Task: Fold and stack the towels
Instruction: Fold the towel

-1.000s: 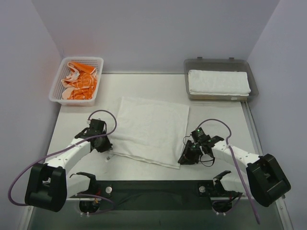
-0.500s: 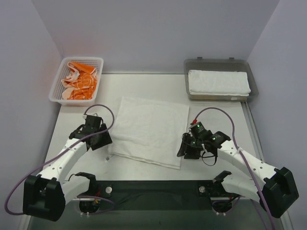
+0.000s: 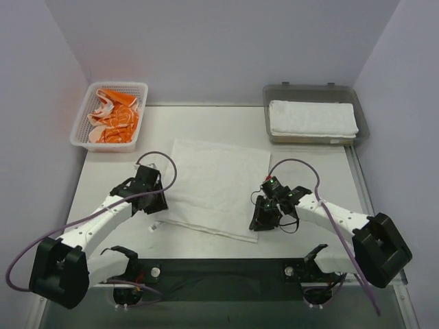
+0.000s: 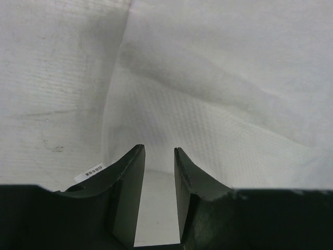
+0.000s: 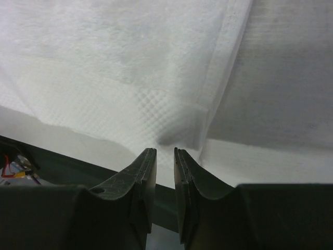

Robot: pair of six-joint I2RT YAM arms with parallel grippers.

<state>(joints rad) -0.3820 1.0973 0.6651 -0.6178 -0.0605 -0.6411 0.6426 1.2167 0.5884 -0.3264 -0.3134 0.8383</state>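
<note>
Now: white towel (image 3: 216, 181) lies spread mid-table (image 3: 206, 120), a claw at each near corner.
Folded towel (image 3: 312, 116) sits in tray (image 3: 312, 88) far right, orange towel (image 3: 113, 122) in basket (image 3: 116, 85) far left; left gripper (image 3: 156, 205) is just above the white towel's near-left corner, right gripper (image 3: 259, 221) its near-right corner.

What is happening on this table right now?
Two robot arms are working on a white towel spread flat in the middle of the table. The right gripper is just above its near right corner. The left gripper is at the near left corner, but does not grip it. A folded towel lies in the grey tray, and an orange towel waits in the white basket.
</note>
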